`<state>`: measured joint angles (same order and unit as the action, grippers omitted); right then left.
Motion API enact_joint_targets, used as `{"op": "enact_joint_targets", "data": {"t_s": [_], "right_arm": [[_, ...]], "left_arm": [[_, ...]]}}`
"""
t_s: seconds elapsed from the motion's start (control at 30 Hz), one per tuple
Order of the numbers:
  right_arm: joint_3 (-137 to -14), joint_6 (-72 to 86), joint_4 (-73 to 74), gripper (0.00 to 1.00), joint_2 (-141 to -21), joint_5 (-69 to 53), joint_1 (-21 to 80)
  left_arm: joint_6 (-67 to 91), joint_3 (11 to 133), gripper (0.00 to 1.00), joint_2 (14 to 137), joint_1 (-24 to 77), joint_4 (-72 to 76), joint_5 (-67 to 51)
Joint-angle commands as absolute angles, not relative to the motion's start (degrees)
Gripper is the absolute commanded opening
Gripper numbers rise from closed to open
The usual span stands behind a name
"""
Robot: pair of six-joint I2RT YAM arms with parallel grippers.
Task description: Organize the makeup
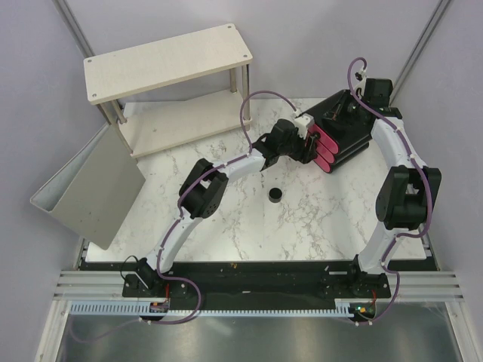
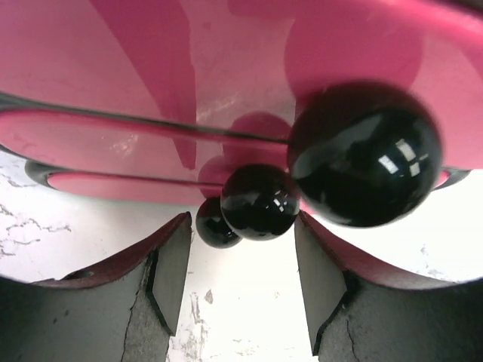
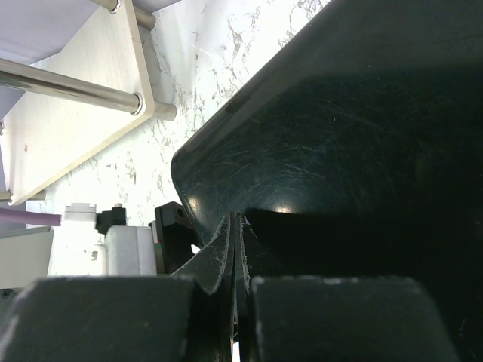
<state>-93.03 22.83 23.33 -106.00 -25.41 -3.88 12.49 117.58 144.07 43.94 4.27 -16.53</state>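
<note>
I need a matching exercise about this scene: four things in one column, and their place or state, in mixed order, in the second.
1 round black jar
2 left gripper
3 right gripper
4 pale shelf

a shut, at the top of the black box
b far left corner
c open, facing the drawer knobs
d on the marble table, in the middle

Pairs: 1-d, 2-c, 3-a, 4-b.

White marbled table [image 1: 226,226] is carrying the load. A pale wooden two-tier shelf [image 1: 166,56] is standing at far left. A black box [image 1: 343,132] with pink drawer fronts is sitting at far right, turned at an angle. A round black jar [image 1: 275,195] is sitting alone near the middle, well apart from both. A grey bin [image 1: 90,196] is leaning, tilted, at the left edge.
</note>
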Motion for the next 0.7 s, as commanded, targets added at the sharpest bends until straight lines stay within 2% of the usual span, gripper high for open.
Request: {"op": "enact_joint_targets", "data": {"t_s": [0.0, 0.3, 0.67], "right_arm": [[-90.44, 21.71, 31.2, 0.0, -107.49, -22.76, -3.96], [-90.09, 21.62, 31.29, 0.0, -107.4, -22.85, -4.13], [-90.35, 21.62, 31.2, 0.0, -107.58, -22.76, -4.22]], "left_arm": [[8.88, 116.98, 0.63, 140.8, 43.68, 3.08, -15.03], [9.76, 119.0, 0.58, 143.52, 43.68, 2.37, -13.45], [10.02, 127.09, 0.54, 147.48, 44.12, -1.76, -14.85]]}}
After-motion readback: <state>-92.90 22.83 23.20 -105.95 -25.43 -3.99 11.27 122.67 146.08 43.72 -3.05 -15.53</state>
